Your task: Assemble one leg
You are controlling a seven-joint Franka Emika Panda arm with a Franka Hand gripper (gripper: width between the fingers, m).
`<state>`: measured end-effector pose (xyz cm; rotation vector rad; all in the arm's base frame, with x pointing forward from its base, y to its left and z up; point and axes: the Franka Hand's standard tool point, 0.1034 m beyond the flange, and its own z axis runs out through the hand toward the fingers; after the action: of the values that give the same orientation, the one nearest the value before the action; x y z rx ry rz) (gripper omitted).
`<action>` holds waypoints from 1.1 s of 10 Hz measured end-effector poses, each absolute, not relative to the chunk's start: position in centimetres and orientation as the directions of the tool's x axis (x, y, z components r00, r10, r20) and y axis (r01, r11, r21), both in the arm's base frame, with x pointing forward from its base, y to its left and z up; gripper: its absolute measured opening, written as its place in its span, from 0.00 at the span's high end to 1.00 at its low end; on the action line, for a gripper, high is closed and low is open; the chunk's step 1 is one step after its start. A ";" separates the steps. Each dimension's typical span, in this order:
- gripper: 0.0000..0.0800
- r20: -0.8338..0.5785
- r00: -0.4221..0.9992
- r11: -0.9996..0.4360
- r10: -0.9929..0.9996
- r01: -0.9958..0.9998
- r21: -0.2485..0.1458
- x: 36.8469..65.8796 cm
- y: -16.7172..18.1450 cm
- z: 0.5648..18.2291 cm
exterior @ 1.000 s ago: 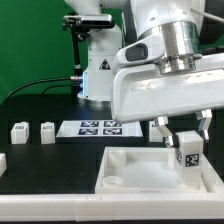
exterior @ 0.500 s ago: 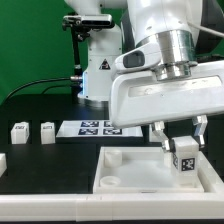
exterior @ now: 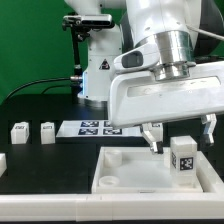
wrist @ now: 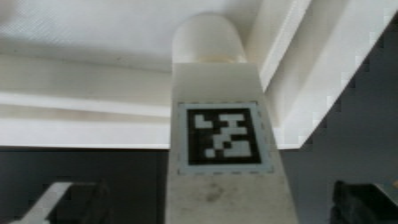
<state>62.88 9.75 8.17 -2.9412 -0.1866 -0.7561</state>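
The leg (exterior: 183,160) stands upright in a corner of the tray (exterior: 108,172); the gripper (exterior: 181,140) is spread wide and holds nothing.
You may judge the leg light, rigid and smooth-sided; take it by its flat flanks, above the tray's wall. The exterior view shows both fingers (exterior: 153,138) clear of it. Only the wrist view shows its rounded end (wrist: 214,45) at the tray's inner corner.

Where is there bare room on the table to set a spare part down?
Bare black table between the loose legs and the tray; also the tray floor on the exterior view's left of the standing leg. Crowded where the open claw straddles that leg.
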 end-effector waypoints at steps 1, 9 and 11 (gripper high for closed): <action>0.20 0.485 0.869 -0.988 0.094 0.143 -0.065 62.9 9.8 8.2; 0.19 0.384 0.917 -0.985 0.105 0.148 -0.083 62.1 9.5 9.8; 0.19 0.174 0.978 -0.982 0.116 0.139 -0.128 61.7 9.8 9.7</action>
<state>61.67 9.75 9.75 -2.9848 -0.1934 -0.2502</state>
